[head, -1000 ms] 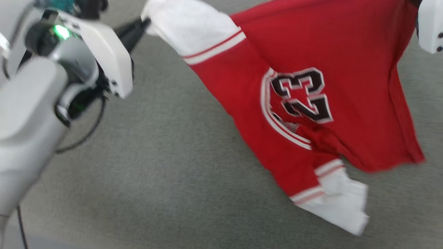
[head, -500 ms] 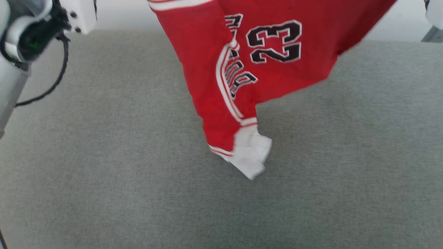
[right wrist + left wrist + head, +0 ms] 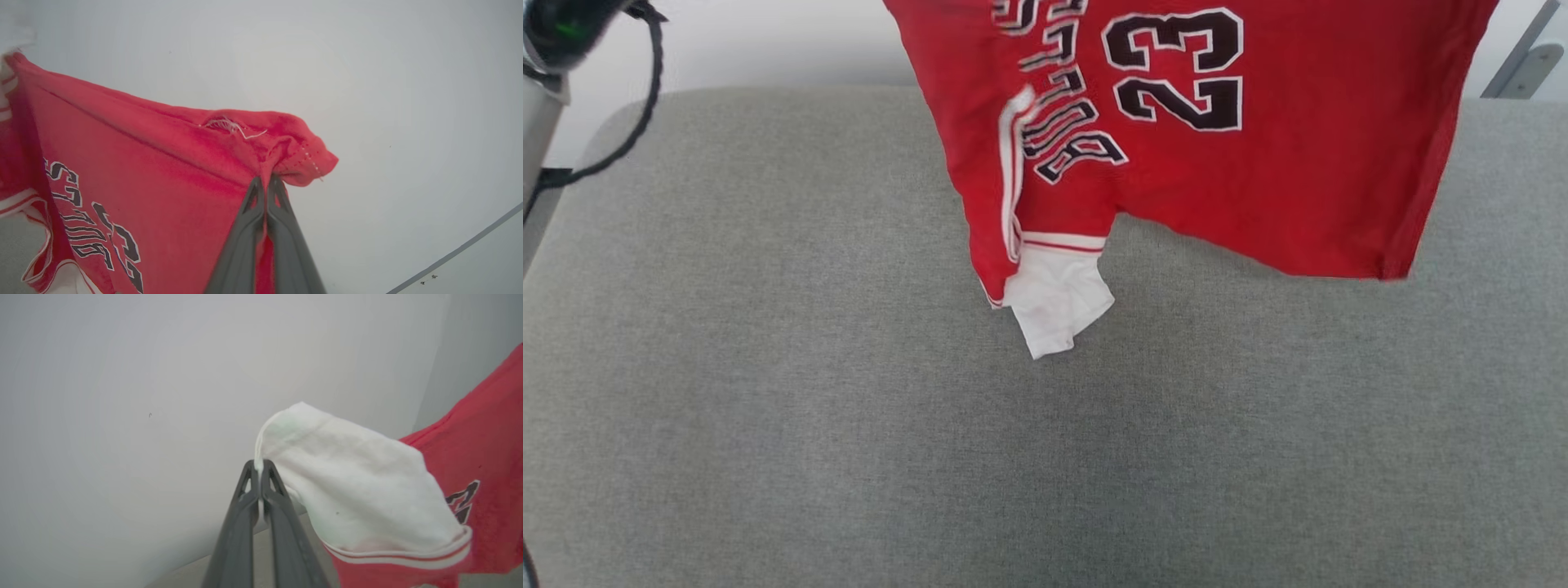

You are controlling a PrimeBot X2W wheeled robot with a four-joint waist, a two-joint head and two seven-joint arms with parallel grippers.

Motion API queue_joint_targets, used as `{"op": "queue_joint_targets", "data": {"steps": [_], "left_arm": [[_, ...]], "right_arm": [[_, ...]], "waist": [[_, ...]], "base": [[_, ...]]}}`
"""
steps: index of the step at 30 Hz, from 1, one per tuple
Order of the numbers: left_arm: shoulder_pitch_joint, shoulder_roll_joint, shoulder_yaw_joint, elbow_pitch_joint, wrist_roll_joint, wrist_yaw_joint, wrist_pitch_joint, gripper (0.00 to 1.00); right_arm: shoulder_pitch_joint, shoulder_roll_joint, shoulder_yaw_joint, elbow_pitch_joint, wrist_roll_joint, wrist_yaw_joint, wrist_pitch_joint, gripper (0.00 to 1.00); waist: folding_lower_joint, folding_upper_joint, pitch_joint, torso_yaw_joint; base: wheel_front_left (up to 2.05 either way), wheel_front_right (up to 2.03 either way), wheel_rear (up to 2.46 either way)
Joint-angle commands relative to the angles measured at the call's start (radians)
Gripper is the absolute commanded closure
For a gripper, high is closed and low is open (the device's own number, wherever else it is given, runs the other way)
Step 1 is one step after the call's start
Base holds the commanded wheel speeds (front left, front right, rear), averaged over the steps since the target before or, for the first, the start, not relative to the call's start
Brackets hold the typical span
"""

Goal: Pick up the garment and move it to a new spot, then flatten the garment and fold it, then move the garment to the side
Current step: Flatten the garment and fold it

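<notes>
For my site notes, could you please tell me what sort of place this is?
Probably an indoor test room set up for garment folding: a grey fabric-covered surface, a bare white wall behind it, and a red number 23 jersey hanging over it.

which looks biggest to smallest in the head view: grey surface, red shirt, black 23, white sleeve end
1. grey surface
2. red shirt
3. black 23 and white sleeve end look about alike, so unranked

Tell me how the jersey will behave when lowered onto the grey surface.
Probably floppy: the jersey hangs draped from the left gripper and right gripper. Its loose sleeve dangles, so it may bunch underneath. Likely light: thin pinches hold it.
</notes>
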Motion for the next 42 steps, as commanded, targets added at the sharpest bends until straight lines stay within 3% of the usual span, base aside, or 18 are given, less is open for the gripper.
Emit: {"op": "queue_joint_targets", "data": {"steps": [1,10,17,21,24,28,33,39,42], "left_arm": [[-0.02,0.005,-0.002,0.014,0.013,-0.004,0.001,1.0],[-0.15,-0.038,-0.018,0.126,0.113,0.025,-0.106,1.0],[-0.368,-0.061,-0.038,0.268,0.297,0.082,-0.353,1.0],[-0.467,-0.074,-0.032,0.317,0.355,0.104,-0.53,1.0],[-0.507,-0.079,-0.019,0.329,0.394,0.115,-0.59,1.0],[-0.447,-0.087,-0.024,0.314,0.406,0.052,-0.6,1.0],[-0.289,-0.088,-0.084,0.333,0.393,-0.014,-0.589,1.0],[-0.098,-0.101,-0.168,0.3,0.275,-0.03,-0.453,1.0],[0.001,-0.058,-0.227,0.196,0.156,-0.03,-0.356,1.0]], "right_arm": [[-0.009,0.003,-0.008,-0.002,-0.003,-0.005,0.004,1.0],[-0.088,0.079,-0.052,0.114,-0.101,-0.005,-0.036,1.0],[-0.262,0.237,-0.148,0.367,-0.338,-0.005,-0.319,1.0],[-0.344,0.3,-0.235,0.498,-0.51,-0.005,-0.524,1.0],[-0.379,0.332,-0.276,0.569,-0.613,-0.005,-0.608,1.0],[-0.348,0.373,-0.272,0.648,-0.655,-0.005,-0.611,1.0],[-0.244,0.394,-0.179,0.708,-0.597,-0.005,-0.544,1.0],[-0.096,0.37,-0.051,0.668,-0.449,-0.005,-0.449,1.0],[-0.014,0.321,0.022,0.589,-0.357,-0.005,-0.396,1.0]], "waist": [[0.0,0.0,0.01,-0.002],[0.0,0.0,0.145,-0.022],[0.0,0.0,0.284,-0.053],[0.0,0.0,0.331,-0.051],[0.0,0.0,0.356,-0.04],[0.0,0.0,0.37,-0.017],[0.0,0.0,0.354,0.01],[0.0,0.0,0.319,0.033],[0.0,0.0,0.298,0.042]], "base": [[0.0,0.0,0.0],[0.0,0.0,0.0],[0.0,0.0,0.0],[0.0,0.0,0.0],[0.0,0.0,0.0],[0.0,0.0,0.0],[0.0,0.0,0.0],[0.0,0.0,0.0],[0.0,0.0,0.0]]}}
